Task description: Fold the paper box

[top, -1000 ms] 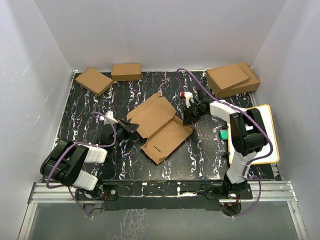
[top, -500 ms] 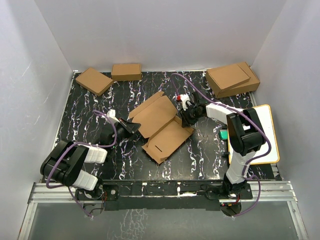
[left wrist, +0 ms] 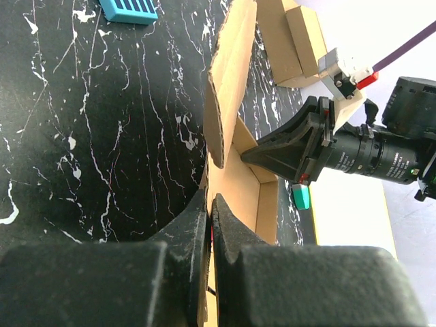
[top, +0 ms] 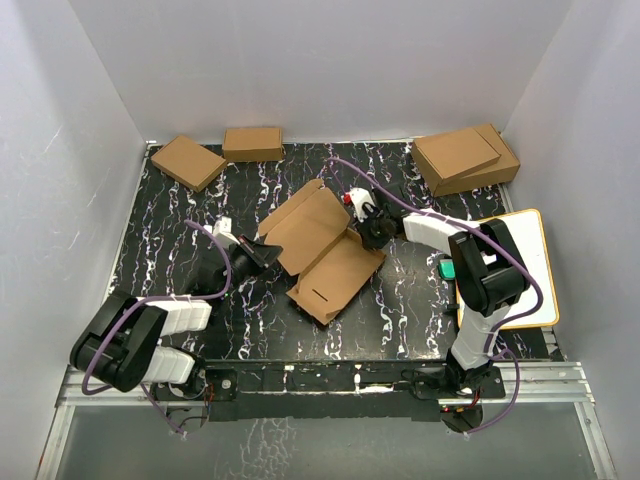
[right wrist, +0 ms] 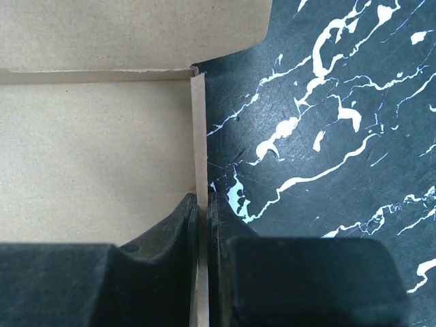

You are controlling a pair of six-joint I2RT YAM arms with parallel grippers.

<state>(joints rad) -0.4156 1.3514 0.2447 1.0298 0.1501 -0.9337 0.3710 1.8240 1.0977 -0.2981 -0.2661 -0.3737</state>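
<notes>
The paper box (top: pixel 325 250) is an unfolded brown cardboard mailer lying in the middle of the black marbled table, one panel raised. My left gripper (top: pixel 262 252) is at the box's left edge. In the left wrist view that gripper (left wrist: pixel 210 211) is shut on the thin cardboard edge, and a flap (left wrist: pixel 231 68) stands up beyond it. My right gripper (top: pixel 362 235) is at the box's right side. In the right wrist view it (right wrist: pixel 202 204) is shut on the narrow upright side wall, with the box floor (right wrist: pixel 95 150) to its left.
Two small closed brown boxes (top: pixel 188 161) (top: pixel 252 143) lie at the back left. Two larger stacked boxes (top: pixel 465 158) sit at the back right. A white board with an orange rim (top: pixel 525 265) and a green item (top: pixel 447 268) lie to the right.
My right gripper has shifted slightly at the box's right wall and closed on it. The left arm has stretched slightly forward, and the box has shifted a little.
</notes>
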